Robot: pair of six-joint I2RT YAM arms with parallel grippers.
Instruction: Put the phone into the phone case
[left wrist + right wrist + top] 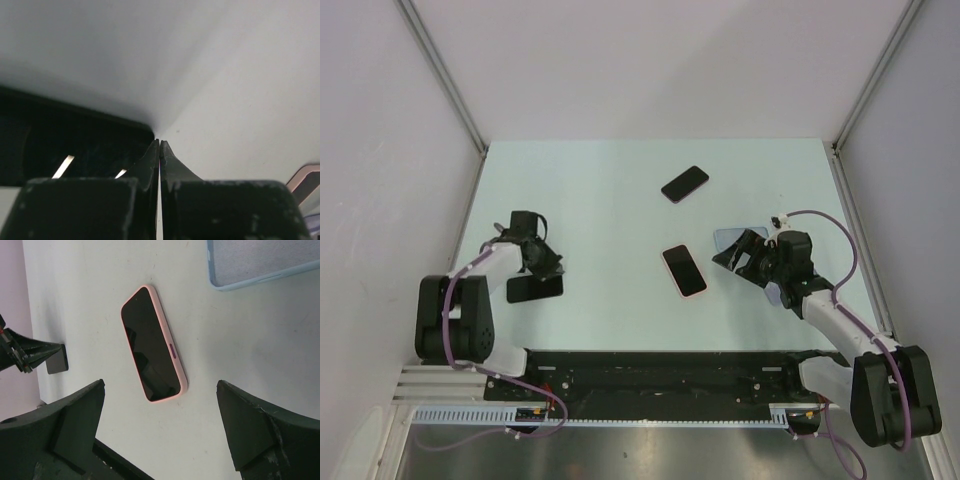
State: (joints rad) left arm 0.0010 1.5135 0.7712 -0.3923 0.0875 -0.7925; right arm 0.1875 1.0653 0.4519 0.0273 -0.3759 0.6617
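Note:
A light-blue empty phone case (727,237) lies open side up beside my right gripper (736,254); its corner shows in the right wrist view (260,262). A black phone (532,289) lies flat at the left, and my left gripper (548,264) is shut with its tips at that phone's far edge. In the left wrist view the shut gripper (160,143) points at the table beside the dark phone (75,145). My right gripper (161,390) is open and empty, hovering just short of a phone in a pink case (152,350).
The pink-cased phone (684,270) lies screen up mid-table. Another dark phone (685,184) lies farther back. A bluish flat piece (775,296) shows under the right wrist. White walls enclose the table on three sides.

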